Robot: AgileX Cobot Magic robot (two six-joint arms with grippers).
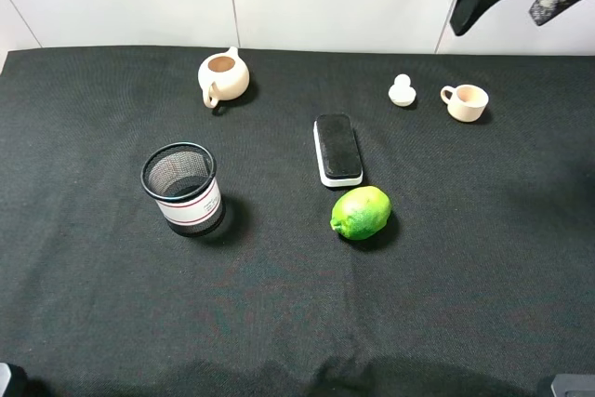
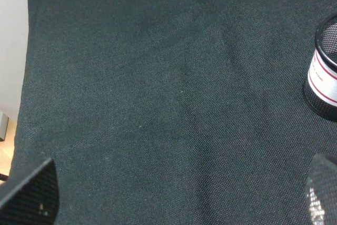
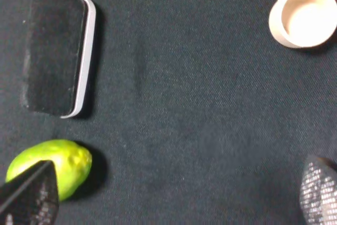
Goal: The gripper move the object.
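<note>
The right black two-fingered gripper (image 3: 176, 196) is hanging above the black cloth-covered table (image 1: 465, 258) with its fingers spread wide and holding nothing, and the left black gripper (image 2: 181, 196) is likewise gaping empty over bare cloth. The small cream-white round lid with a knob (image 1: 402, 91) is sitting upright near the table's far edge, just beside the cream handled cup (image 1: 466, 102) but apart from it. The high view alone is showing the whole cream teapot (image 1: 223, 77); the right wrist view is catching only the lid's edge, plus the black whiteboard eraser (image 3: 57, 59) and green lime (image 3: 51, 166), while the left wrist view is showing the black mesh pen holder (image 2: 324, 75)
</note>
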